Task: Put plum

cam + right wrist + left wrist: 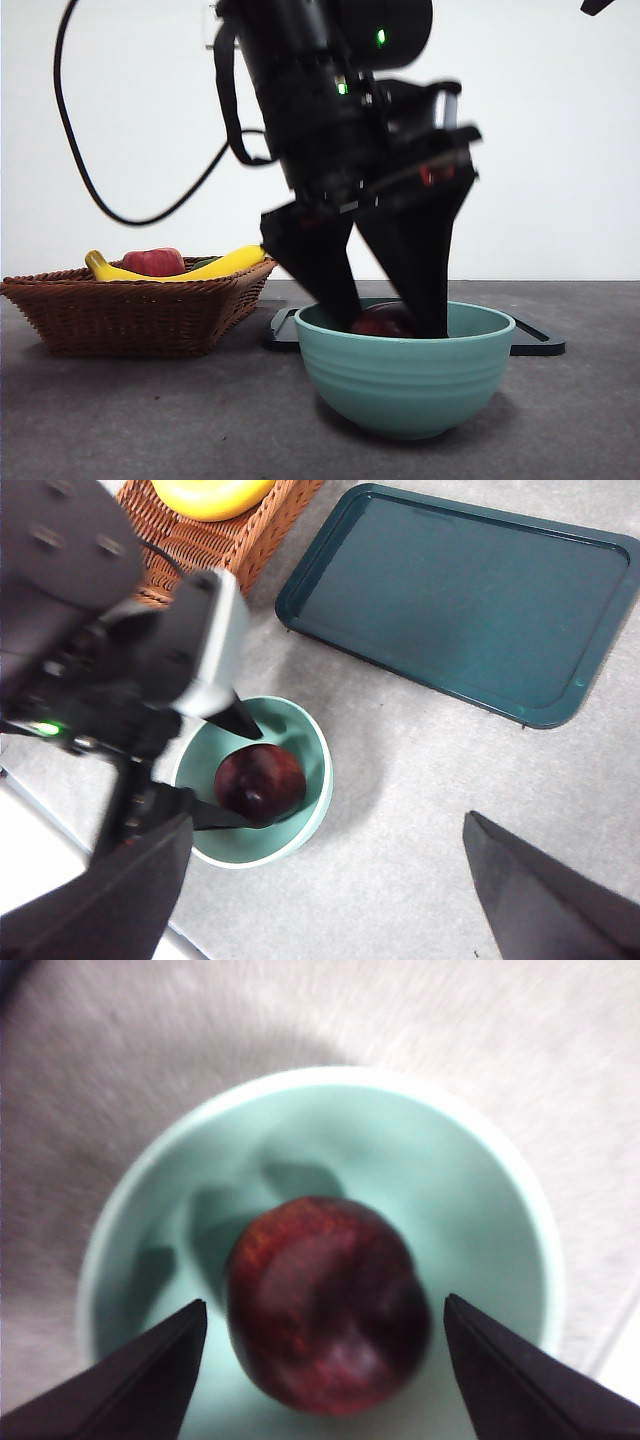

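Observation:
The dark maroon plum [325,1305] lies on the bottom of the teal bowl [455,1175]. My left gripper [325,1302] reaches down into the bowl with its jaws open, one on each side of the plum and a gap on both sides. In the front view the left gripper [390,325] comes down from above into the bowl [405,385], and the plum [383,322] peeks over the rim between the jaws. My right gripper [330,825] hangs open and empty high above the table, looking down on the bowl [312,742] and plum [260,780].
A wicker basket [130,310] at the left holds yellow bananas [215,265] and a red apple-like fruit [153,262]. A dark teal tray [470,600] lies flat behind the bowl. The right arm shows as a black tip [597,5] at the top corner.

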You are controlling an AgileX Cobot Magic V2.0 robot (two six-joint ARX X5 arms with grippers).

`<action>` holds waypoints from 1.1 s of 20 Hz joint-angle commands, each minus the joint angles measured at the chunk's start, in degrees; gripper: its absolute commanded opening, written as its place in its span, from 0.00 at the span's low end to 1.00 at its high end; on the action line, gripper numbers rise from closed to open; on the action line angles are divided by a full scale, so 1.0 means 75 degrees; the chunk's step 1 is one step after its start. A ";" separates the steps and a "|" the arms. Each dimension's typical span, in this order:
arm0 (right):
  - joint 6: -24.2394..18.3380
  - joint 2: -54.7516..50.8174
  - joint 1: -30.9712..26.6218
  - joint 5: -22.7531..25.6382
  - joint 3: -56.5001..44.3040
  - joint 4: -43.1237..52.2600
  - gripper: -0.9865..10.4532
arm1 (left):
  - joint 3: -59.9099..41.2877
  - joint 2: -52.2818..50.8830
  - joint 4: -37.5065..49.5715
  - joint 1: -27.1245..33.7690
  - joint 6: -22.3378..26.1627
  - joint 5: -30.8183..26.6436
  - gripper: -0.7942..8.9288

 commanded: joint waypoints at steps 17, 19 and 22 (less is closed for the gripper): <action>0.0026 0.0038 0.0026 -0.0009 0.0146 0.0006 0.46 | 0.0032 -0.5071 -0.0533 0.2308 -0.0434 -0.0012 0.47; 0.0026 0.0038 0.0026 -0.0009 0.0146 0.0009 0.46 | -0.0466 -0.5636 -0.0557 0.2608 -0.0463 -0.0012 0.47; 0.0026 0.0038 0.0026 -0.0009 0.0146 0.0009 0.46 | -0.1661 -0.6499 -0.0525 0.2774 -0.0641 0.0099 0.47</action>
